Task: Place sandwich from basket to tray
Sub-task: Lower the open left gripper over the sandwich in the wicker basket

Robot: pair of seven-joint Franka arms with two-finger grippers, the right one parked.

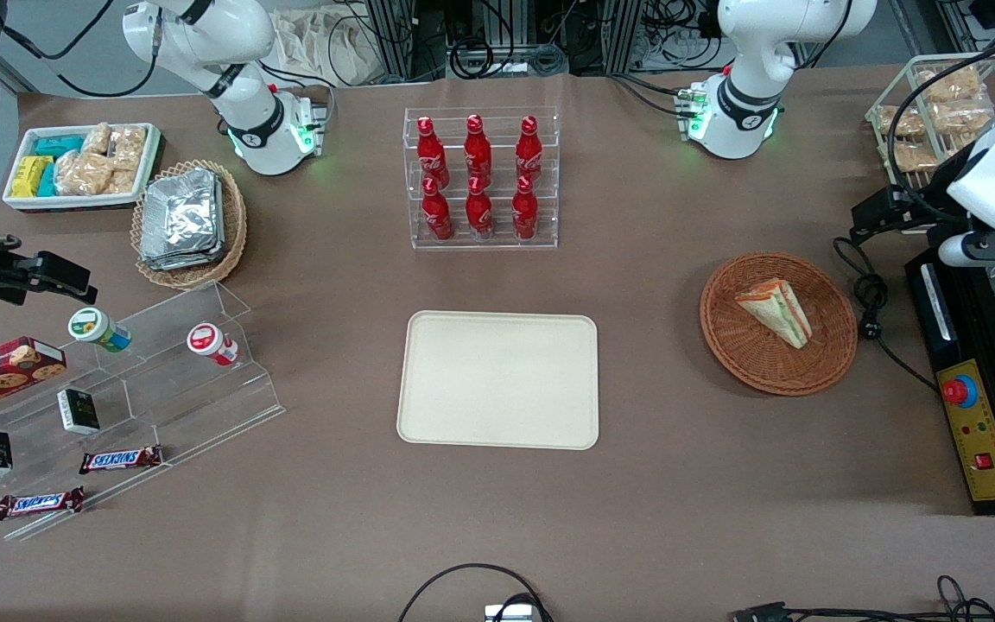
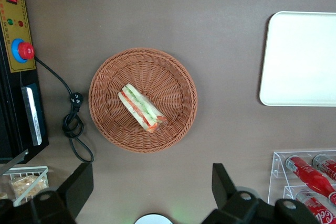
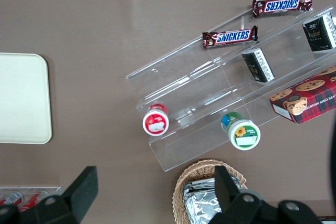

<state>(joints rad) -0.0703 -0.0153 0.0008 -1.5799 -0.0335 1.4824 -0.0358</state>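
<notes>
I am holding my left gripper (image 2: pixel 152 184) high above the table, its two black fingers (image 2: pixel 79 184) spread wide apart with nothing between them. It is hanging over the basket (image 2: pixel 105 77).

The sandwich (image 2: pixel 142 108) is lying inside the reddish-brown wicker basket (image 1: pixel 826 345), resting on its woven floor close to the middle, a triangular wedge of white bread showing its green, orange and red layers. In the front view the sandwich (image 1: pixel 776 309) is pointing its narrow tip down and to the right.

The cream-beige tray (image 1: pixel 498 380) is sitting flat near the middle of the table, well apart from the basket, toward the parked arm's end from it. Its rounded corner (image 2: pixel 273 95) is showing in my wrist view.

Farther from the front camera than the tray, a clear acrylic rack (image 1: pixel 481 180) is holding six red cola bottles (image 1: pixel 478 151) upright in two rows. Toward my end of the table, a black control box (image 1: pixel 977 415) with a red emergency button (image 1: pixel 959 390) is lying beside the basket, and its black cable (image 1: pixel 871 298) is coiling on the table between the two.
</notes>
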